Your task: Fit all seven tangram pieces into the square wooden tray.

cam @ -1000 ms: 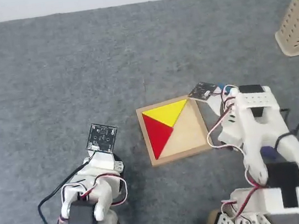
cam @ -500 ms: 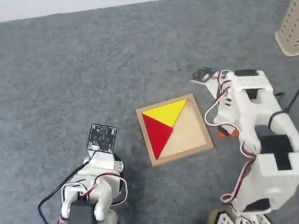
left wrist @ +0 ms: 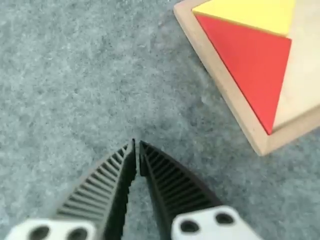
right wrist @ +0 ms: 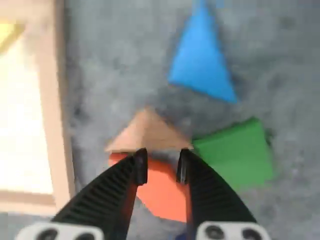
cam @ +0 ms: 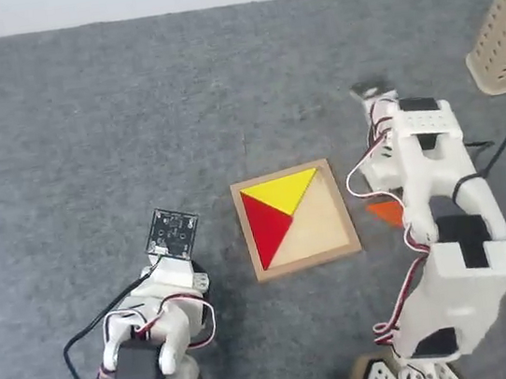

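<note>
The square wooden tray lies mid-table with a yellow triangle and a red triangle in it. My left arm stands to the tray's left. Its gripper is shut and empty over the carpet, close to the tray's corner. My right arm is to the right of the tray. Its gripper hangs open above an orange piece and a tan triangle. A blue triangle and a green square lie beside them. The orange piece peeks out under the arm.
A beige perforated basket stands at the far right edge. Grey carpet covers the table. The tray's rim runs close beside the loose pieces. The tray's right half is bare wood.
My right arm has swung from the tray's right corner outward and farther back, uncovering the orange piece beside the tray. The left arm has kept still.
</note>
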You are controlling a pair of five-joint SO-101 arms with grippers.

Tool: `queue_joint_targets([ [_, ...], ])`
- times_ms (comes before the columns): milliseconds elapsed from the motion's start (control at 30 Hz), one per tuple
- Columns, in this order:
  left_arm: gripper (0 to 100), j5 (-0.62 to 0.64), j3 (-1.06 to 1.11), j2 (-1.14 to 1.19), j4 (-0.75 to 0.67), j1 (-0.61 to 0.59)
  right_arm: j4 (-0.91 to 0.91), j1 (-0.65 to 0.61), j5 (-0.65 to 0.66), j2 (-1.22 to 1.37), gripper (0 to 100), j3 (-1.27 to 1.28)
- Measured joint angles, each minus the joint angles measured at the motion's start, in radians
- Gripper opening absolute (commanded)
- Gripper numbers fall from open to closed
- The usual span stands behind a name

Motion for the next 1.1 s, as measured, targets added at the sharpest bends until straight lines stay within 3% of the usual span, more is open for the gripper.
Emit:
queue_joint_targets([
  [233, 1, 0.000, 0.000, 0.000, 0.000, 0.000, -0.091, 0.034, -0.043, -0.226, 10.3, 0.114],
  [467, 1, 0.000, 0.000, 0.000, 0.000, 0.000, -0.146, -0.035, 0.221, -0.356, 28.9, 0.394],
  [733, 1, 0.000, 0.000, 0.000, 0.000, 0.000, -0.153, -0.038, 0.359, -0.307, 29.5, 0.410],
  [1100, 1, 0.000, 0.000, 0.000, 0.000, 0.000, -0.163, -0.034, 0.321, -0.161, 0.6, 0.324],
])
